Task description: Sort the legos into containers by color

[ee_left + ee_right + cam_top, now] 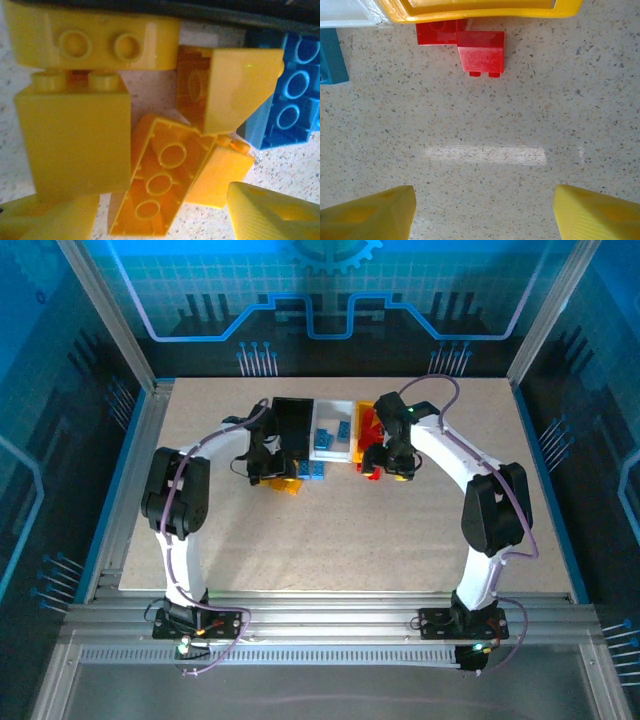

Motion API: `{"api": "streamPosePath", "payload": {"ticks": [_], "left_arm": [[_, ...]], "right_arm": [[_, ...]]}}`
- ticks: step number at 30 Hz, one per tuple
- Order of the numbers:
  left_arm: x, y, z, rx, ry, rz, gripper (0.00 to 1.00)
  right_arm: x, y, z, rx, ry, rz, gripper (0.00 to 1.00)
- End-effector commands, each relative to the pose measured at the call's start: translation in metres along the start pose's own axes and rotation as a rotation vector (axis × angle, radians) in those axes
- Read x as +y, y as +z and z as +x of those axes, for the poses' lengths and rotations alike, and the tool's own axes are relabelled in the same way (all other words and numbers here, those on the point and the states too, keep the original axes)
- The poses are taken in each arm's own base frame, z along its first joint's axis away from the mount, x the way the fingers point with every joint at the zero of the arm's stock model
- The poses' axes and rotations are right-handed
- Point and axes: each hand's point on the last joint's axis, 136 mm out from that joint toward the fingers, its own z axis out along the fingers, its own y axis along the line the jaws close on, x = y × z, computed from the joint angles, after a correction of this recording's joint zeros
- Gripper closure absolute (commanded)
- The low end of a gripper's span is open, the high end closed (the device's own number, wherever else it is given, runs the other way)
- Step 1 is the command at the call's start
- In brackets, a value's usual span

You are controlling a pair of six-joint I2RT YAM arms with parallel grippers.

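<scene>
Left wrist: upturned lego [160, 187] lies diagonally.

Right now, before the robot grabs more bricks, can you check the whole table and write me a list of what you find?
Surface: speckled beige table.
Job's things: black bin; white bin holding blue bricks; yellow bin. Loose on the table: yellow bricks, two blue bricks, and red bricks beside the yellow bin.
Clutter: nothing seen.
Grippers: left gripper open over the yellow bricks; right gripper open over table.
Cables: purple cables loop along both arms.
Surroundings: metal frame, blue patterned walls.
</scene>
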Motion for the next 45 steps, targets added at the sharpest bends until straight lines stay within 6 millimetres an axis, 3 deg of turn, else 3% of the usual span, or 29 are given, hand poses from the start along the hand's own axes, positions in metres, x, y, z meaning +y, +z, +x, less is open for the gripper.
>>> {"api": "streamPosePath", "payload": {"ticks": [1,6,11,24,26,31,35,39,45], "left_arm": [[-0.007,0.003,-0.009,-0.007,0.012,0.0,0.32],[-0.002,0.007,-0.01,-0.008,0.003,-0.03,0.42],[0.004,0.006,-0.008,-0.008,-0.01,-0.057,0.44],[0.029,0.007,0.026,0.022,-0.027,-0.122,0.63],[0.03,0.005,0.029,0.016,-0.03,-0.121,0.68],[0.027,-0.009,0.036,-0.007,-0.048,-0.103,0.7],[0.018,-0.024,0.042,-0.02,-0.072,-0.059,0.7],[-0.005,-0.053,0.043,-0.059,-0.101,0.052,0.7],[-0.06,-0.098,0.012,-0.153,-0.125,0.259,0.69]], "right_arm": [[0.0,-0.008,0.003,0.001,-0.004,-0.028,0.26],[0.0,-0.004,0.003,0.013,-0.008,-0.03,0.26],[0.001,0.001,0.003,0.026,-0.008,-0.035,0.26],[0.01,0.013,0.008,0.05,0.003,-0.061,0.26],[0.011,0.013,0.008,0.048,-0.002,-0.059,0.26],[0.014,0.013,0.01,0.049,-0.011,-0.06,0.26],[0.015,0.012,0.012,0.044,-0.014,-0.062,0.26],[0.012,0.009,0.014,0.035,-0.016,-0.06,0.26],[0.002,0.002,0.015,-0.001,0.002,-0.078,0.26]]}}
